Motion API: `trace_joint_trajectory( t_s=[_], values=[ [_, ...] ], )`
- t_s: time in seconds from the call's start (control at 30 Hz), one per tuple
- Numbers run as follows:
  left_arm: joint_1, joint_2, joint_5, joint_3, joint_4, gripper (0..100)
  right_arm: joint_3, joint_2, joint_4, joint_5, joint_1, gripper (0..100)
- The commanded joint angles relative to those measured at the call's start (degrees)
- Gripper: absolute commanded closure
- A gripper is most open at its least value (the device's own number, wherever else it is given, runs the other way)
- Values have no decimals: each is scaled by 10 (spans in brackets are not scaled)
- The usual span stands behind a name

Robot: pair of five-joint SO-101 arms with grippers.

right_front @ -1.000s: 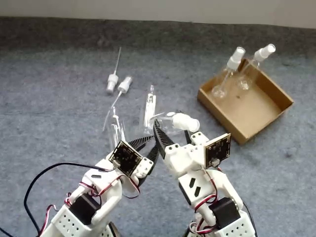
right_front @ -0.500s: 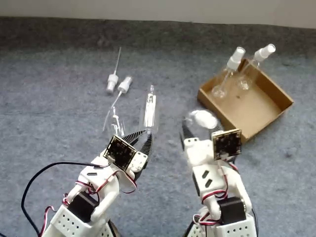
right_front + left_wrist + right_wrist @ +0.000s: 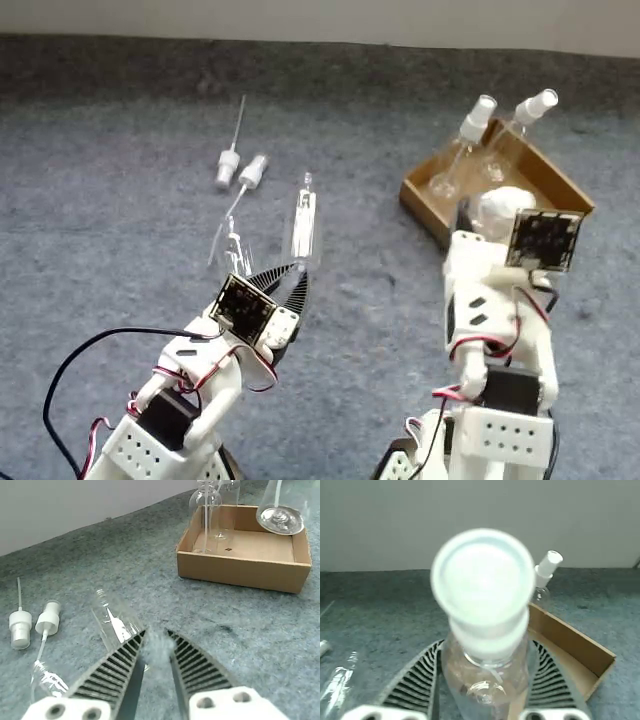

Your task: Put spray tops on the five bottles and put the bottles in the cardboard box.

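My right gripper point(image 3: 487, 650) is shut on a clear bottle point(image 3: 485, 675) that carries a white spray top point(image 3: 503, 207). It holds the bottle upright over the near corner of the cardboard box point(image 3: 555, 180). Two capped bottles point(image 3: 468, 140) lean in the box's far corner. My left gripper point(image 3: 290, 278) hovers low over the carpet, open with nothing between its fingers. Just beyond it lie two bare bottles, one point(image 3: 114, 622) near its tip and one point(image 3: 47, 677) off to the side. Two loose spray tops point(image 3: 240, 170) lie farther back.
Grey carpet covers the table, with a pale wall along the far edge. The box point(image 3: 240, 570) stands to the right of the left gripper point(image 3: 156, 642), with open carpet between them.
The right arm has swung right with the capped bottle, from beside the left gripper to over the box. The left gripper drew back a little early on, then stayed still.
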Motion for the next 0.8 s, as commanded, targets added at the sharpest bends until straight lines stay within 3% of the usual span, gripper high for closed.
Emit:
trace_joint_trajectory(
  t_s=[0.0,0.4,0.77],
  values=[
    [-7,-7,-6,12,1,992,-65,85,-45,8,59,915],
    [-7,-7,-6,12,1,993,-127,422,-261,9,134,915],
    [-7,-7,-6,12,2,993,-313,668,-285,6,148,915]
  ],
)
